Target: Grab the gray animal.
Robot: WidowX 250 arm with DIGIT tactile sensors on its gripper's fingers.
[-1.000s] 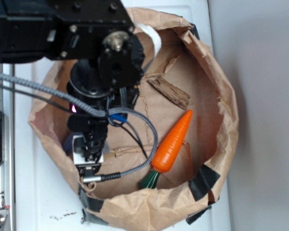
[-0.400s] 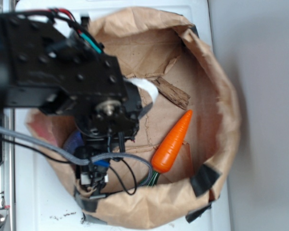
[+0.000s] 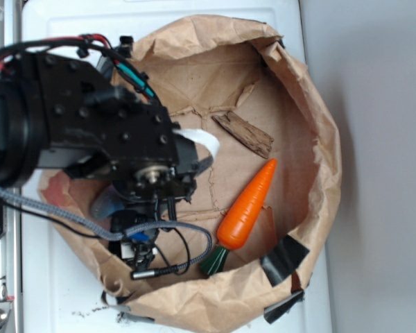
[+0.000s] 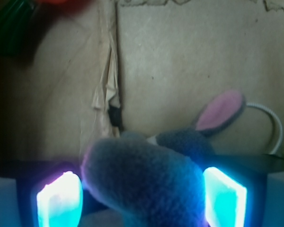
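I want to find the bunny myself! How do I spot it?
Look inside the big paper bag, on the side under the black arm, away from the carrot and the wood chip. The bunny sits between the gripper's glowing fingers. It is the only fuzzy gray thing, with a pink-lined ear and a white string loop.

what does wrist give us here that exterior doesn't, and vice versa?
Wrist only: the gray plush rabbit sits between the glowing finger pads, close to both; contact can't be confirmed. Its pink-lined ear and white string loop are also visible.

Exterior only: the whole paper bag rim, the brown wood chip, the full orange carrot with its green stem, and the arm hiding the gripper's grasp zone.

Both: the brown paper floor. The wrist view catches only an orange-and-green blur at its top left corner, probably the carrot.
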